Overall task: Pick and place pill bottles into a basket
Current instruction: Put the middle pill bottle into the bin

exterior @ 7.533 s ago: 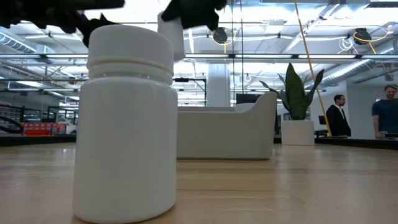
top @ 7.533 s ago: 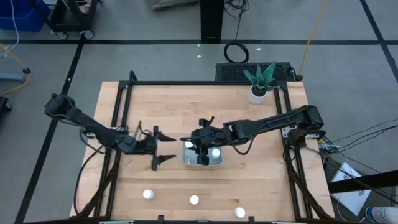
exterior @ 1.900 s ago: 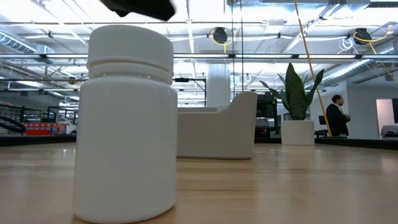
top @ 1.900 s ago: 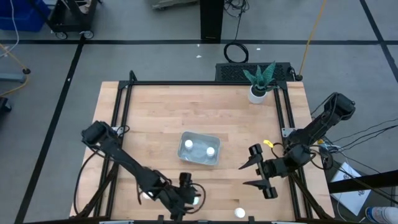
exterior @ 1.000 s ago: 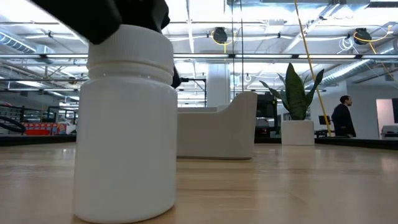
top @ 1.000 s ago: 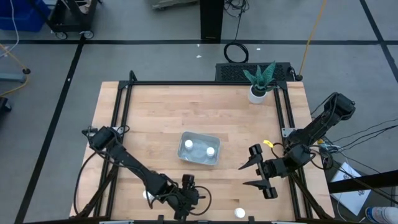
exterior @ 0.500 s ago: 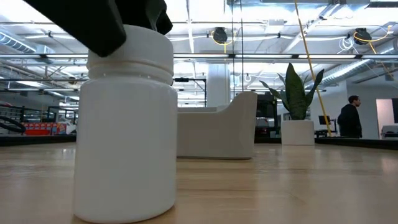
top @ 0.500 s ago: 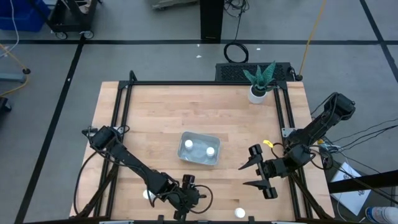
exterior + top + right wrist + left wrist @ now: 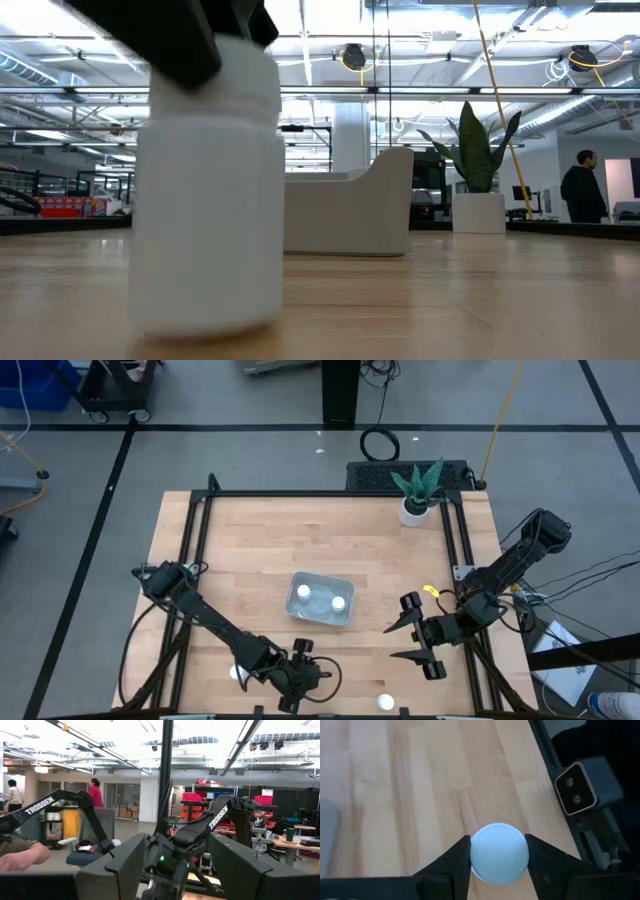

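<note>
One white pill bottle stands at the table's near edge, close in front of the low camera. My left gripper is over it and shut on its cap. The basket, an opaque grey tray at mid-table, holds two pill bottles. Two more stand on the wood near the front edge, one left of my left gripper and one to the right. My right gripper hangs open by the table's right edge, with nothing between its fingers. My left gripper pinches the bottle's round white cap between its two fingers, one on each side. The fingers come from above, pointing down. The bottle stays upright below them. I cannot tell whether its base is still on the wood.
A white pot with a green plant stands at the far right corner. A black frame rail and a small camera block run along the near edge beside the held bottle. People move in the room behind the table.
My left gripper has moved across and down onto the front bottle and its fingers have shut on the cap. In the low view the bottle now looks blurred and sits slightly shifted from where it stood.
</note>
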### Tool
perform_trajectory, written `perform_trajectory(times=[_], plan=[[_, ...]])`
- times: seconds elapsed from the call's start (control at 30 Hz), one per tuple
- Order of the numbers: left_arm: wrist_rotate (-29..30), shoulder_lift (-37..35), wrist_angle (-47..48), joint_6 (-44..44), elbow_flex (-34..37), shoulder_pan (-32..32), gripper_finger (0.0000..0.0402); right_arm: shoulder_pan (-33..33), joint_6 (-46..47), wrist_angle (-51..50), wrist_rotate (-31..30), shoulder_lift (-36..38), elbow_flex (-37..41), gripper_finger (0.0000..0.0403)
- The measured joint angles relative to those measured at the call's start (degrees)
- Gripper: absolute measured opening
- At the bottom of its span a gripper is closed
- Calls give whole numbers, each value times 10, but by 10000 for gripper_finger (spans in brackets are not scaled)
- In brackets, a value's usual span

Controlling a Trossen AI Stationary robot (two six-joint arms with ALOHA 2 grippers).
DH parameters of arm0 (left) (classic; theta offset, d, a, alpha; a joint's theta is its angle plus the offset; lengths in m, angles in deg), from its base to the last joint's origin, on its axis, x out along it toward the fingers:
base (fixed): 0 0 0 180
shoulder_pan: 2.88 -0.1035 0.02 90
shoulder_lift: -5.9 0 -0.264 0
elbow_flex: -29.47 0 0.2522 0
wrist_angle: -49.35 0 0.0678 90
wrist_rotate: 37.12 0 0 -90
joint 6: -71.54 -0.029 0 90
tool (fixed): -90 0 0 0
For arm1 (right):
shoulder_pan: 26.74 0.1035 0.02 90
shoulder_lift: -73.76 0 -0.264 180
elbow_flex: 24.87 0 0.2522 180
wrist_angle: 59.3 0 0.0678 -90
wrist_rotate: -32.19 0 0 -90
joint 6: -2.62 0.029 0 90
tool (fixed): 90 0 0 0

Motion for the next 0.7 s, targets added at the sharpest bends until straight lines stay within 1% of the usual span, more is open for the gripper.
perform_trajectory(times=[0.13, 0.27, 0.4, 0.6, 0.7], plan=[[24, -35, 33, -6, 0, -3, 177, 0, 0, 0, 0, 0, 0, 212], [60, -82, 81, -15, 0, -11, 166, 0, -2, 0, 0, 0, 0, 212], [91, -134, 123, -28, 0, -29, 166, 0, -2, 0, 0, 0, 0, 212], [92, -200, 152, -63, 0, -86, 172, 0, -2, -1, 0, 0, 0, 212], [79, -216, 161, -82, 0, -127, 168, 0, -2, -1, 0, 0, 0, 212]])
